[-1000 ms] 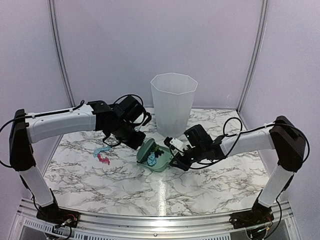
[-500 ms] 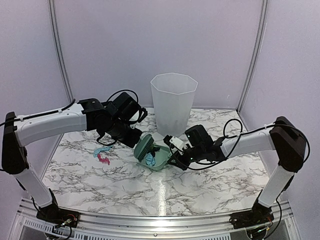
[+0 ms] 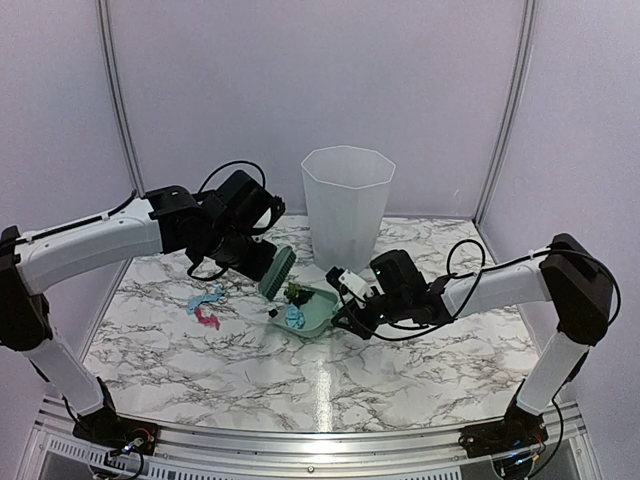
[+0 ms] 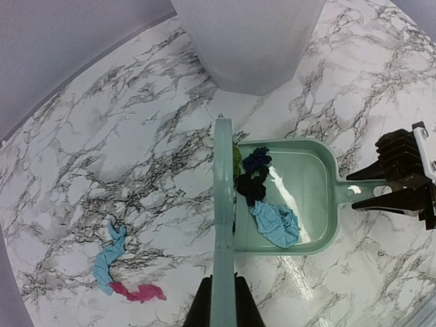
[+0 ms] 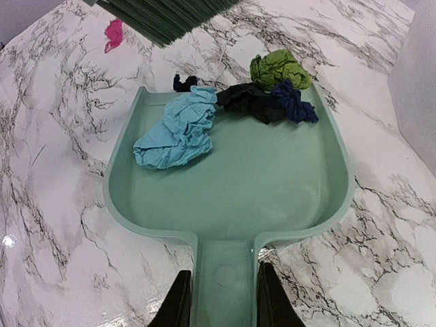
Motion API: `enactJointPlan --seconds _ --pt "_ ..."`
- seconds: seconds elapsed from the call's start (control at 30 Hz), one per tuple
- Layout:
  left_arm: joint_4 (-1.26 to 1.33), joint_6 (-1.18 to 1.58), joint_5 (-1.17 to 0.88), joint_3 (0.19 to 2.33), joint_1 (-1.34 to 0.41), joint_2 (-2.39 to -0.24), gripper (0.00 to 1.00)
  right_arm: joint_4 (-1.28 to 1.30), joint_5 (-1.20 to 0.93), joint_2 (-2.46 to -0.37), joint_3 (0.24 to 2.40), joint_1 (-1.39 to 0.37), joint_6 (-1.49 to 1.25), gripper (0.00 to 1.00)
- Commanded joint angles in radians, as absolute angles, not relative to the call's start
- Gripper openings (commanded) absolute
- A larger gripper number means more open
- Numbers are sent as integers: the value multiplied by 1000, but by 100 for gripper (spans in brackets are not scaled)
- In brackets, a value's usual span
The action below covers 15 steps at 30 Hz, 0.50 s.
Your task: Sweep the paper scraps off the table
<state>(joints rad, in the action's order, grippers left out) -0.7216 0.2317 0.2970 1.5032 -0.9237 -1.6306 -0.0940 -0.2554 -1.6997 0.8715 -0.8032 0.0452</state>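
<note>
Now the right end effector is pressed onto the handle of the pan, one finger on each side. Several scraps lie in the pan near its open lip: a light blue one, then a black, a navy and a green one bunched together and touching. The left end effector pinches the handle of the brush, which hangs just beside the pan's mouth, bristles pointing down. Two more scraps, a blue strip and a pink bit, lie touching each other on the table, well to the left of the pan. A pale bin stands on the table behind the pan.
</note>
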Motion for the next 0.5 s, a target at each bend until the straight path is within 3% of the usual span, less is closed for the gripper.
enactJointPlan --seconds 0.0,0.47 --pt "-746 226 386 1554 -927 -1544 0 -154 -271 -1673 891 -814 26 0" --pt "-783 202 397 1468 -843 -1503 0 31 -282 -1649 963 -815 52 0"
